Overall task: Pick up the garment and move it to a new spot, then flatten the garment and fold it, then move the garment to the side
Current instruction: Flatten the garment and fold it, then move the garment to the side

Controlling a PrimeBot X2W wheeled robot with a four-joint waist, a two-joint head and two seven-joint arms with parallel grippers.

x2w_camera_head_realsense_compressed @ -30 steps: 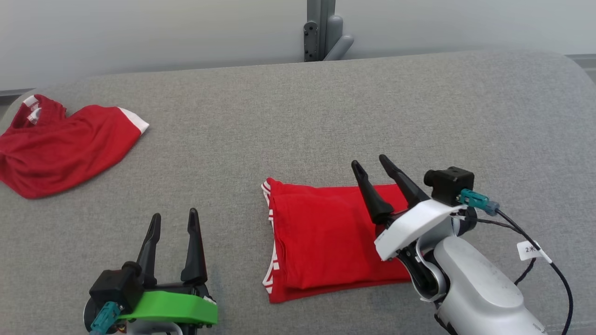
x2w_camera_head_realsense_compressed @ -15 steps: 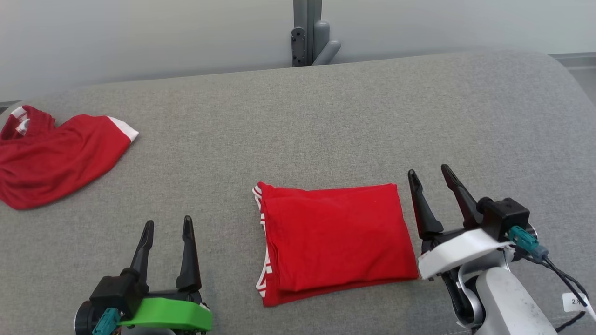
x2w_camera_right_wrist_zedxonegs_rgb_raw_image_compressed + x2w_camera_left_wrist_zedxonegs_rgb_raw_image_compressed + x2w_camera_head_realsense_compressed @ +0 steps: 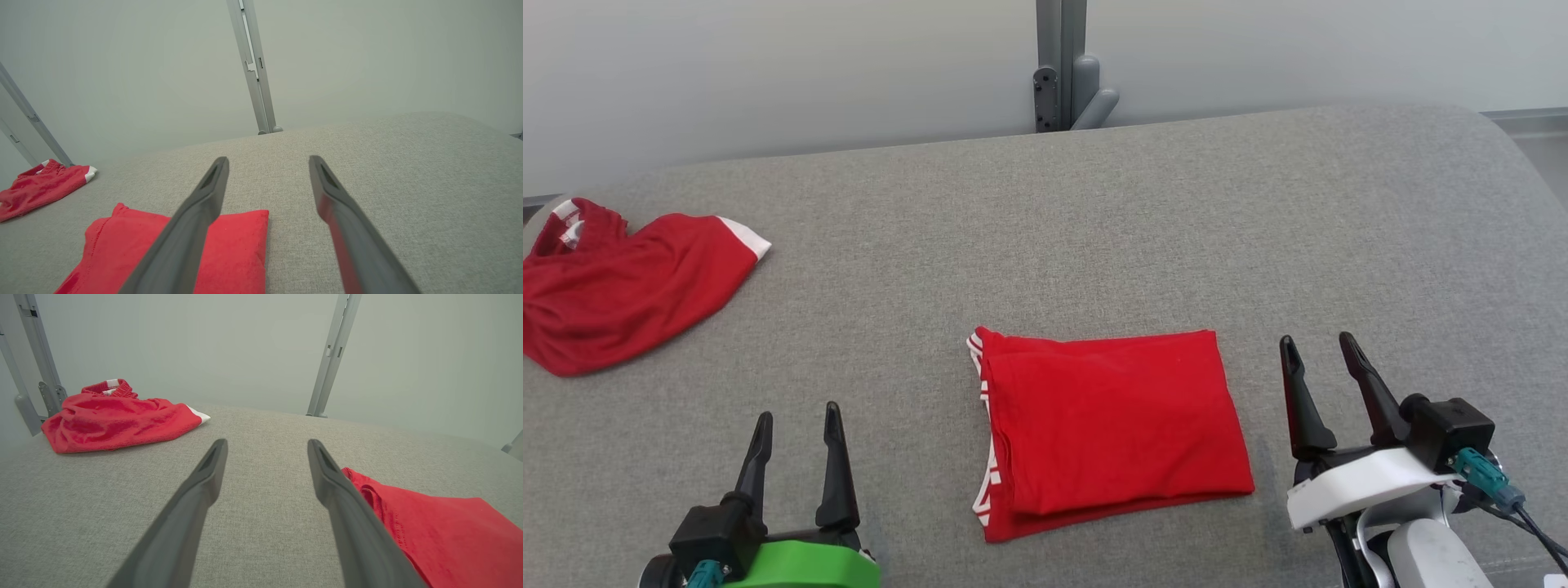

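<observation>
Now, with the folded garment (image 3: pixel 1111 429) lying flat on the surface (image 3: pixel 1094 229) between my left tool (image 3: pixel 798 412) and right tool (image 3: pixel 1316 339), both spread and empty, I'd pinch one edge through every layer and slide it sideways low so the fold holds

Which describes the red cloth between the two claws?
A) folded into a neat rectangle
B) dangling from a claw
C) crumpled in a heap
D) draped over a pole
A: the garment lies flat as a tidy rectangle on the grey surface, apart from the left gripper and the right gripper.
</observation>
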